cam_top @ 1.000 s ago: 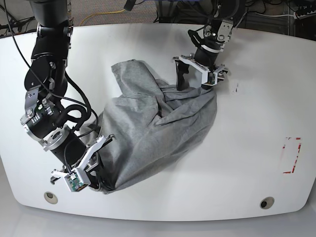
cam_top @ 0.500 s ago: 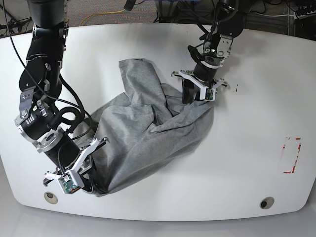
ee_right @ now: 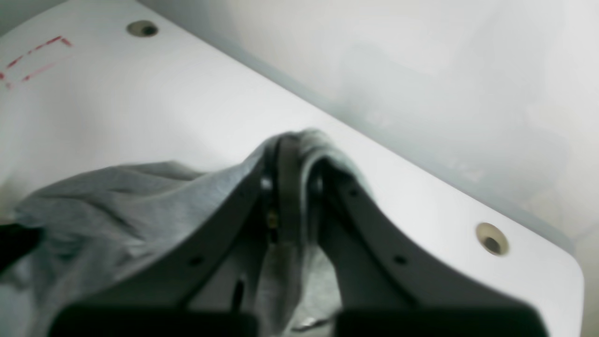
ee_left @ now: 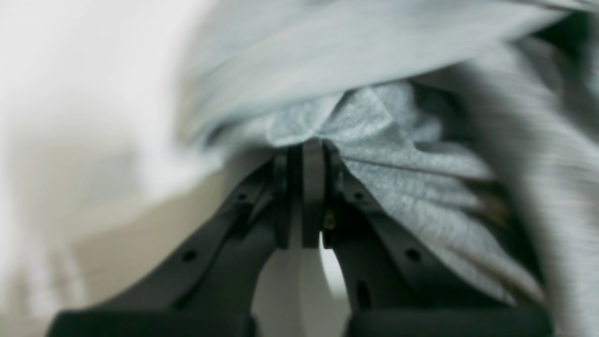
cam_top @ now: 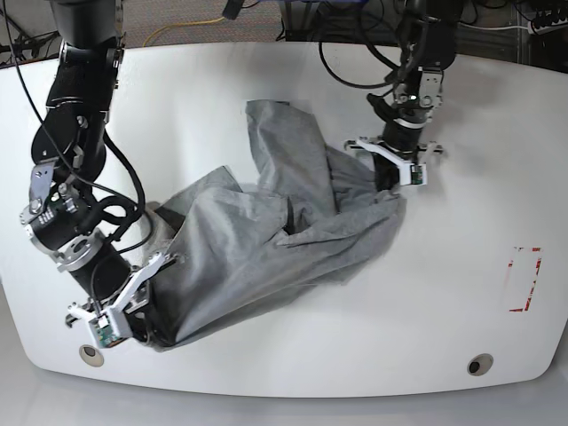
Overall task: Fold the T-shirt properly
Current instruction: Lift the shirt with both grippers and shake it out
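Observation:
The heather-grey T-shirt (cam_top: 266, 240) lies crumpled across the middle of the white table (cam_top: 461, 222), stretched between my two grippers, with no lettering showing. In the base view my left gripper (cam_top: 389, 188) points down at the shirt's right upper edge. In the left wrist view that gripper (ee_left: 305, 146) is shut, pinching a bunched fold of the T-shirt (ee_left: 398, 154). My right gripper (cam_top: 149, 335) holds the shirt's lower left corner near the front edge. The right wrist view has this gripper (ee_right: 291, 145) shut, with T-shirt cloth (ee_right: 117, 196) draped over its tips.
A red marked rectangle (cam_top: 524, 280) sits at the table's right side. Two round holes (cam_top: 479, 365) (cam_top: 90, 353) lie along the front edge, one close to my right arm. Cables (cam_top: 186, 27) run behind the table's back edge.
My left gripper closed on the shirt's edge and moved right, dragging the cloth that way. My right gripper, still shut on the cloth, shifted left toward the front corner.

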`<state>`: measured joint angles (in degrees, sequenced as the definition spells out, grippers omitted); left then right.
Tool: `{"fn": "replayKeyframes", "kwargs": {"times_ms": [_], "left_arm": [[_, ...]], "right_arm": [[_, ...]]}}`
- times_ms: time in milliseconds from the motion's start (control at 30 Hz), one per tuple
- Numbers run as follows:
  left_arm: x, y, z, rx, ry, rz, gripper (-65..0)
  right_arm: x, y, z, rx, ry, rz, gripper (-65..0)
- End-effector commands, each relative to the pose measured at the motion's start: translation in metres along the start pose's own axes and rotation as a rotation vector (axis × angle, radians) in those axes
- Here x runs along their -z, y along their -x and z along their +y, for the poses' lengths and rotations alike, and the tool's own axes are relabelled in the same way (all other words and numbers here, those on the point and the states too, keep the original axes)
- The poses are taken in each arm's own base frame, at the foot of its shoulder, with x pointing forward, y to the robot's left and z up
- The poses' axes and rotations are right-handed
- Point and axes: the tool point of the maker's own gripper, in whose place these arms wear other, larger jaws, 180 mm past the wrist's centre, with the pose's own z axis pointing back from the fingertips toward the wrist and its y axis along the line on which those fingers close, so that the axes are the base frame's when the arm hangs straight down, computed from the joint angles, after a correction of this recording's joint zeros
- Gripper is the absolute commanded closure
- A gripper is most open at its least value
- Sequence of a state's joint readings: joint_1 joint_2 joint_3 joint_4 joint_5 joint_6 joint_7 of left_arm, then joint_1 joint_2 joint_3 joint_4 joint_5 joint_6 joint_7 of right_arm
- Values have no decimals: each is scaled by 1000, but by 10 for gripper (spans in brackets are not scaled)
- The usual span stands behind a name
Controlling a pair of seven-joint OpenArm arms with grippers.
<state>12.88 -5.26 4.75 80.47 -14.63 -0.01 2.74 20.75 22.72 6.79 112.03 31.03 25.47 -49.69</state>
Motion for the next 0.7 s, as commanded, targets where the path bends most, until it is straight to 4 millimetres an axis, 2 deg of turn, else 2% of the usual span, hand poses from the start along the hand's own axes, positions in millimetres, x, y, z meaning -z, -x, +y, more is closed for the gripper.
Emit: {"fn": "replayKeyframes", "kwargs": {"times_ms": [0, 100, 333, 367, 467, 500, 667], "left_arm": [[-7, -34, 28, 58, -45, -38, 0], [-17, -75, 43, 97, -70, -114, 0], [-44, -155, 80, 189, -148, -239, 0], [-45, -175, 83, 210, -149, -273, 0], [-50, -208, 93, 266, -149, -319, 0], [-55, -225, 99, 288, -158, -349, 0], [-77, -277, 119, 320, -184, -448, 0]], "right_arm": [[-3, -32, -19, -20, 43, -90, 0], [-2, -44, -27, -27, 58, -111, 0], [10, -65, -52, -4, 84, -136, 0], [16, -72, -55, -2, 80, -142, 0], [27, -86, -59, -10, 69, -145, 0], [30, -92, -64, -20, 80, -146, 0], [29, -122, -80, -49, 118, -185, 0]]}}
